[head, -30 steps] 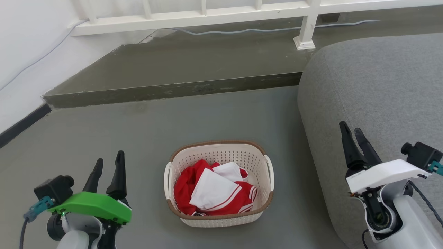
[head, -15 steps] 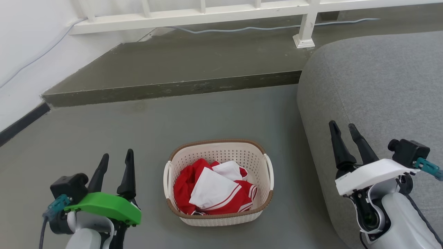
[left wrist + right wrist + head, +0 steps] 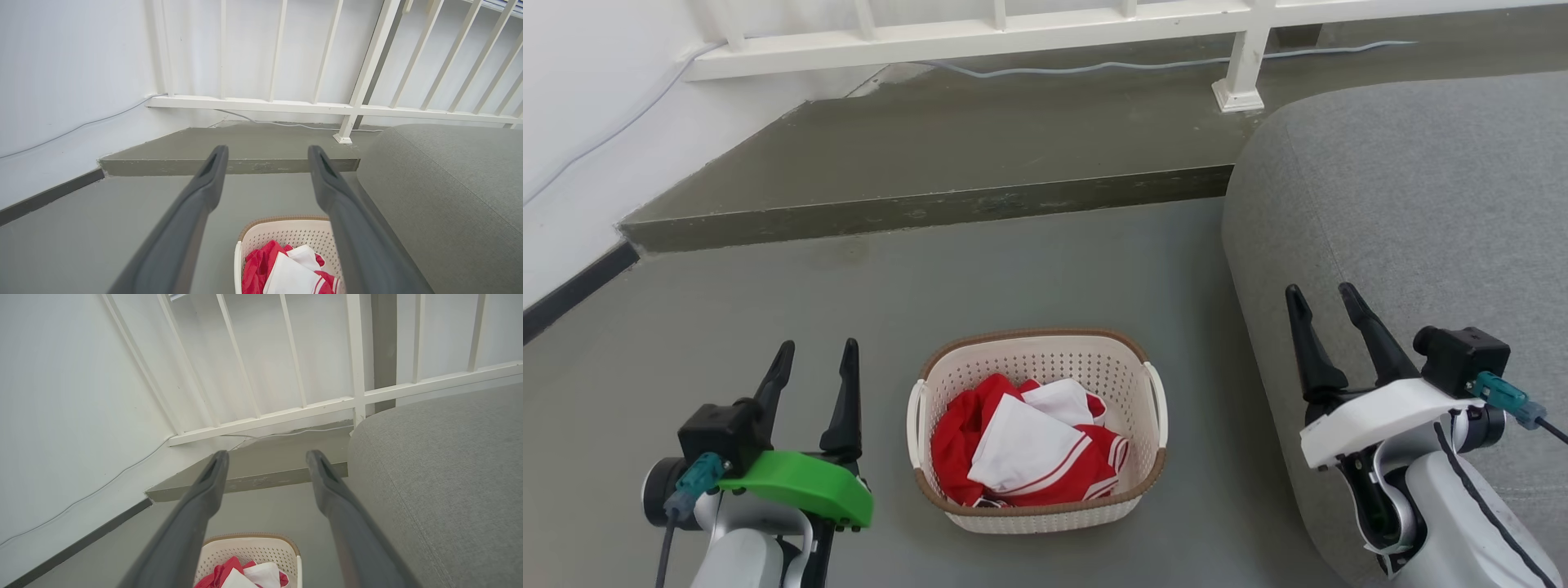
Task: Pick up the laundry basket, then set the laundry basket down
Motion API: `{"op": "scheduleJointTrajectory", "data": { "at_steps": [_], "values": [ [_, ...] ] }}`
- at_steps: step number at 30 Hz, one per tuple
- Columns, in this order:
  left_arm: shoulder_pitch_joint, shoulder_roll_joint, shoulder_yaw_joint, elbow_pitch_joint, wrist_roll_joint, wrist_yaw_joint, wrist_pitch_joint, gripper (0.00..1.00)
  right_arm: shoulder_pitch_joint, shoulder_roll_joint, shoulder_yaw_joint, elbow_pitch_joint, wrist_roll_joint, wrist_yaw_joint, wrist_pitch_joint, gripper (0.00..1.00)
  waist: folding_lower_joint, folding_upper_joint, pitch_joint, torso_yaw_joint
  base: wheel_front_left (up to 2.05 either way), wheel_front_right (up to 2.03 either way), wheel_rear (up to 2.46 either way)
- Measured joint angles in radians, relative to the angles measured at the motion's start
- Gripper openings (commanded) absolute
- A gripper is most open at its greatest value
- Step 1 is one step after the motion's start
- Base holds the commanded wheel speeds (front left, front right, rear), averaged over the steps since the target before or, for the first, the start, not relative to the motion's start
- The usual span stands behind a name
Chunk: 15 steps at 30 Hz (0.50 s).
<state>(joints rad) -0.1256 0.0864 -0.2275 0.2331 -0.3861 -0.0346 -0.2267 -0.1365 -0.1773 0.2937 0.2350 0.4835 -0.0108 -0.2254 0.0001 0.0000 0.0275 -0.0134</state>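
**Basket** (image 3: 1054, 366): a rounded-rectangular tub of cream perforated plastic with a brown woven-look rim and a white loop handle (image 3: 916, 416) on each short side. It stands on the floor (image 3: 1013, 269) between the two pairs of fingers, right of the left pair and left of the right pair, touching neither. In the head view its far rim lies about level with the left fingertips. Crumpled red and white clothes (image 3: 1021, 449) with striped trim lie inside, below the rim.

**Left gripper** (image 3: 818, 349), green shell: two long, dark, tapering fingers (image 3: 204, 192) spread wide with nothing between them.

**Right gripper** (image 3: 1318, 292), white shell: its fingers (image 3: 206, 490) are likewise spread wide and empty, in front of the sofa (image 3: 1405, 204).

**Hidden or cut off:** in both wrist views the basket sits low between the fingers. It is cropped by the bottom edge and partly covered by a finger. The sofa runs off the right edge, and the railing (image 3: 980, 33) runs off the top.

**Setting:** a smooth, matt grey-green floor. Beyond the fingertips is a low raised step (image 3: 931, 212) with a scuffed edge. A white barred railing stands on the step, and a pale cable (image 3: 1094, 67) trails along its foot. Left of the left fingers are a white wall (image 3: 572, 98) and a dark skirting (image 3: 572, 290). The sofa is rounded, in grey woven fabric.
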Motion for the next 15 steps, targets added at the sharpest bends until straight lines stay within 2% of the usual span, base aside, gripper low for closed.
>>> {"op": "scheduleJointTrajectory", "data": {
  "at_steps": [7,15],
  "values": [
    [-0.004,-0.002,-0.006,-0.002,0.080,0.000,-0.022,1.00,-0.011,-0.004,0.019,0.007,-0.072,-0.010,-0.022,1.00,0.0000,0.0000,0.001,0.000,0.00,0.00,0.00],
    [-0.010,-0.008,0.000,-0.002,0.088,0.000,-0.022,1.00,-0.019,-0.003,0.019,0.013,-0.079,-0.009,-0.022,1.00,0.0000,0.0000,0.005,0.000,0.00,0.00,0.00]
  ]
}}
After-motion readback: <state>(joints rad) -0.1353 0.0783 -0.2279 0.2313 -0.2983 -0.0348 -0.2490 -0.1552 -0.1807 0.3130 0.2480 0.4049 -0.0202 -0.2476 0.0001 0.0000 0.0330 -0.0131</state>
